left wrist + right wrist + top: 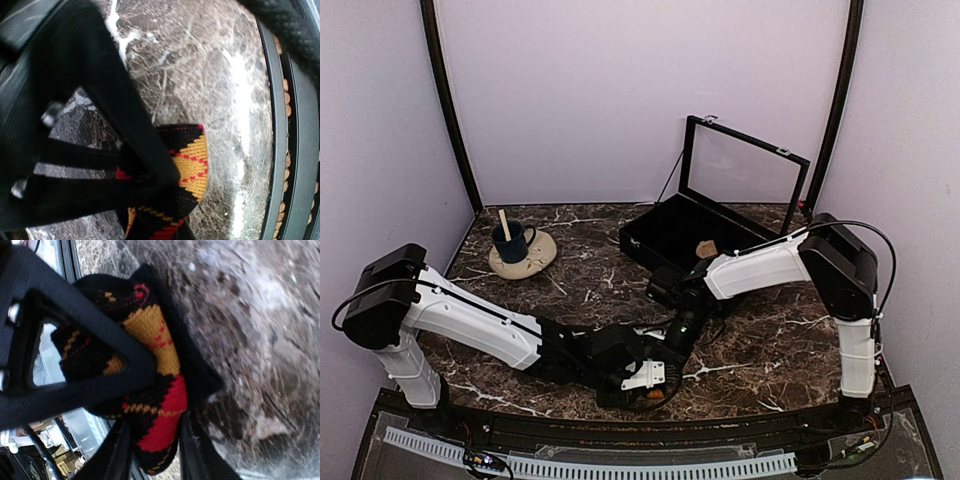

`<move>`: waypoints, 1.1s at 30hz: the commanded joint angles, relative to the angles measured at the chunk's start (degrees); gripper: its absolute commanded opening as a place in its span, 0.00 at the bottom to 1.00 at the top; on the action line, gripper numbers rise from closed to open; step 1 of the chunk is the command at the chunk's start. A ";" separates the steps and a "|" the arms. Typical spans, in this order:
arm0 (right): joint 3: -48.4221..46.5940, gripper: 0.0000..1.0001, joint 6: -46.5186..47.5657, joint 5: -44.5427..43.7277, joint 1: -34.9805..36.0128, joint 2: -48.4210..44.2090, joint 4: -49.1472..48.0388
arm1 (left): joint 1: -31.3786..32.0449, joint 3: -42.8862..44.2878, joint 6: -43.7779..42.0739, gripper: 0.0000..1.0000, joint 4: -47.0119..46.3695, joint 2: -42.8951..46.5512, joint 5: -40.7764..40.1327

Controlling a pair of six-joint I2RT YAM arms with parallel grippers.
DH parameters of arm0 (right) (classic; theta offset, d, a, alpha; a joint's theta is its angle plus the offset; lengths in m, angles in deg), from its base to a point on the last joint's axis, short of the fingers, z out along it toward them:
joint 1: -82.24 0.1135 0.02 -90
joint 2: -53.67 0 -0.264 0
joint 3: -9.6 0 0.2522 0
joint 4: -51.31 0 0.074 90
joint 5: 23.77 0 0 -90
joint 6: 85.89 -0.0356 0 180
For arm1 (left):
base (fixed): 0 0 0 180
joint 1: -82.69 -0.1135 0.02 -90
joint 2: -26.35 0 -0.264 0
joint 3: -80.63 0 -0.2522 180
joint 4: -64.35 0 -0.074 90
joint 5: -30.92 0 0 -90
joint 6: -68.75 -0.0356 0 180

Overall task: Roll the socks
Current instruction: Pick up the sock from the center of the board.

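The black sock with red and orange diamonds (pixel 657 393) is bunched into a small bundle near the table's front edge. My left gripper (pixel 650 383) is shut on this sock (pixel 192 160), its two fingers pinched together over the fabric (pixel 167 182). Seen from the right wrist, one of those fingers (pixel 117 455) lies across the bundle (pixel 172 405). My right gripper (pixel 675 350) reaches in from behind; its jaws (pixel 177 377) stand apart round the bundle, one finger (pixel 75 350) across it. The tan-brown sock (pixel 705 247), a small bundle, lies in the black box.
A black box (pixel 665 240) with an upright glass lid (pixel 745 165) stands at the back right. A blue mug (pixel 510 241) with a wooden stick sits on a beige dish (pixel 532 260) at the back left. The black front rail (pixel 620 440) runs close below the sock.
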 commanded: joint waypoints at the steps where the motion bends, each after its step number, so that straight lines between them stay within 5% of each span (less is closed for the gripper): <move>1: 2.21 0.32 -1.43 0.57 -1.05 -2.93 -2.52 | -1.67 -3.51 4.47 0.00 1.41 -1.69 4.00; 15: 4.98 0.40 -6.74 -1.18 -7.67 -14.33 -6.15 | -5.92 -5.69 13.68 0.00 0.97 2.54 -0.37; 33: 9.23 0.49 -22.99 -42.02 -17.09 -32.78 -17.47 | -22.78 17.84 23.58 0.00 7.50 0.97 -2.96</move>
